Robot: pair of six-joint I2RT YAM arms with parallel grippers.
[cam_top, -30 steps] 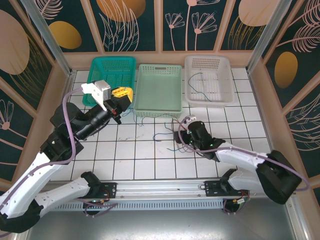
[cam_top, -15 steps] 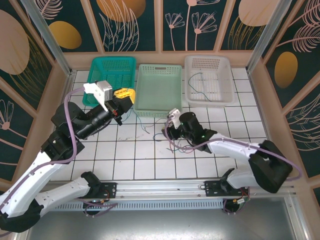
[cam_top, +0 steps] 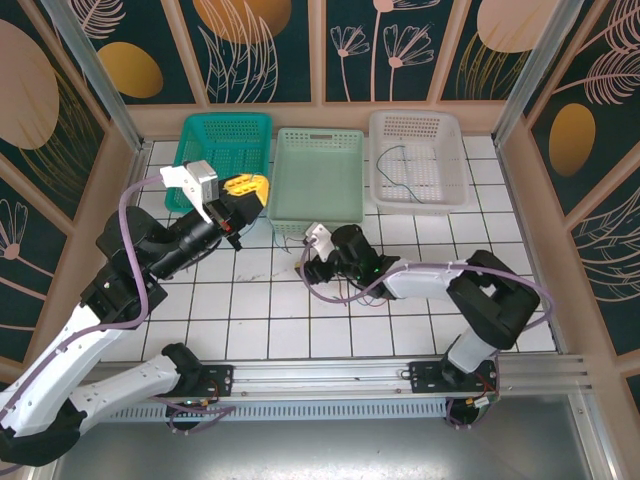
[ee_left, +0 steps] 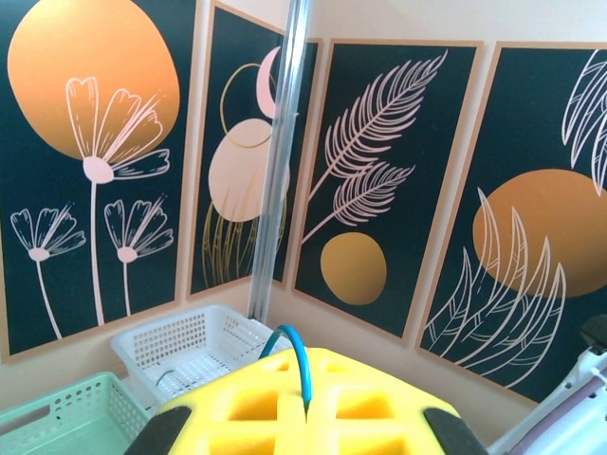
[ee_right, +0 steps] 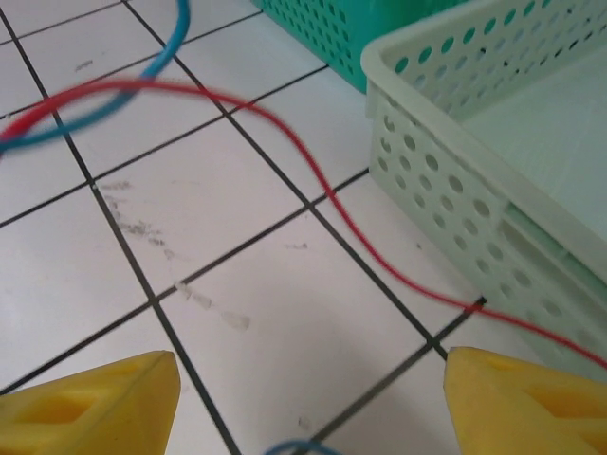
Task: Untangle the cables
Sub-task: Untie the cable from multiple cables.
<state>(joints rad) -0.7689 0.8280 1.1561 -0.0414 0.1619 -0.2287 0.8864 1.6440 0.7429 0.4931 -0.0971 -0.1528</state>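
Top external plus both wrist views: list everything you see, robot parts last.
teal basket: 1, teal, left end of the back row
pale green basket: 1, pale green, middle of the row
white basket: 1, white, right end
dark cable: 1, dark, inside the white basket
red cable: 1, red, on the tiles beside the pale green basket
blue cable: 1, blue, pinched in the left gripper
blue strand: 1, blue, crossing the red cable; cannot tell if it is the same cable
table: 1, white tiles
left gripper: yellow fingers, shut on the blue cable
right gripper: yellow fingers, open, low over the tiles
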